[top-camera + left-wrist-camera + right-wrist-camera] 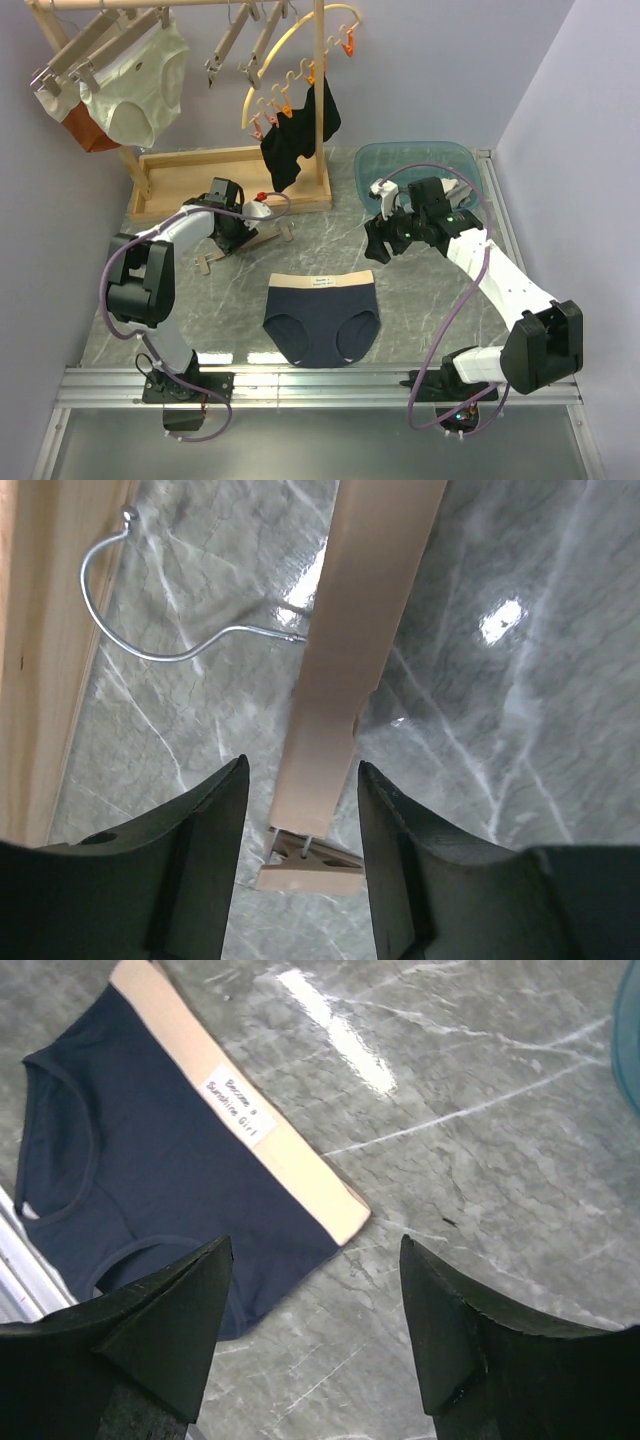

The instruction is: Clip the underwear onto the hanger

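Note:
The dark navy underwear (320,320) with a tan waistband lies flat at the table's near middle. In the right wrist view it (150,1160) sits up and left of the fingers. A light-wood bar hanger (265,239) lies on the table at the left. In the left wrist view its bar (350,650), wire hook (150,615) and end clip (310,865) show. My left gripper (238,225) (302,770) is open, with its jaws either side of the bar near the clip and gaps on both sides. My right gripper (385,240) (315,1250) is open and empty above bare table, right of the waistband's corner.
A wooden rack base (200,165) stands behind the left gripper. Its rail holds cream briefs (140,80), an orange garment and spare wood hangers (235,40). A yellow curved hanger carries a black garment (295,135). A blue-green tray (415,165) sits at the back right.

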You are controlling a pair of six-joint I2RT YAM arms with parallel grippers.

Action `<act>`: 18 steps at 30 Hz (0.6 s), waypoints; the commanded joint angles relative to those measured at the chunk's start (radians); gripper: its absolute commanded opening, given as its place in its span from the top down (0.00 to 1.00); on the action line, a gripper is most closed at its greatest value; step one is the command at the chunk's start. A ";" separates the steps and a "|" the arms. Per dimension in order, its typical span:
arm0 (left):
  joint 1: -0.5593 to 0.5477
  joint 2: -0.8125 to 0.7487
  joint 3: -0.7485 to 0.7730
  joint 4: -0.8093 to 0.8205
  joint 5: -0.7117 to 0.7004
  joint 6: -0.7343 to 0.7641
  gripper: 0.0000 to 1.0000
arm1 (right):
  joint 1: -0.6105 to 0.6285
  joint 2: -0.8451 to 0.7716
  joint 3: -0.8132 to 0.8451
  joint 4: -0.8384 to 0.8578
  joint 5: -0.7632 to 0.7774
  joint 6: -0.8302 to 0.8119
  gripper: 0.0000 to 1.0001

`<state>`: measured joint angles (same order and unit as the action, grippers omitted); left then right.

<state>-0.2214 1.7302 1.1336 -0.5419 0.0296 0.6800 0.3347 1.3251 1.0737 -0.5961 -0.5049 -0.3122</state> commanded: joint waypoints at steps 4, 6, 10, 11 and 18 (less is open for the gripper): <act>0.005 0.015 -0.001 -0.006 0.076 0.084 0.49 | -0.026 -0.032 0.051 -0.010 -0.101 -0.077 0.25; 0.004 0.031 -0.003 -0.004 0.098 0.089 0.52 | -0.037 -0.035 0.057 -0.011 -0.122 -0.100 0.25; -0.010 0.077 0.034 -0.015 0.110 0.066 0.58 | -0.056 -0.023 0.072 -0.033 -0.123 -0.120 0.26; -0.013 0.089 0.041 -0.020 0.107 0.059 0.57 | -0.066 -0.018 0.084 -0.051 -0.127 -0.128 0.25; -0.033 0.106 0.054 -0.018 0.125 0.084 0.69 | -0.114 -0.032 0.086 -0.077 -0.152 -0.140 0.25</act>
<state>-0.2367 1.8175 1.1572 -0.5385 0.1081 0.7429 0.2401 1.3251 1.1221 -0.6510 -0.6266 -0.4297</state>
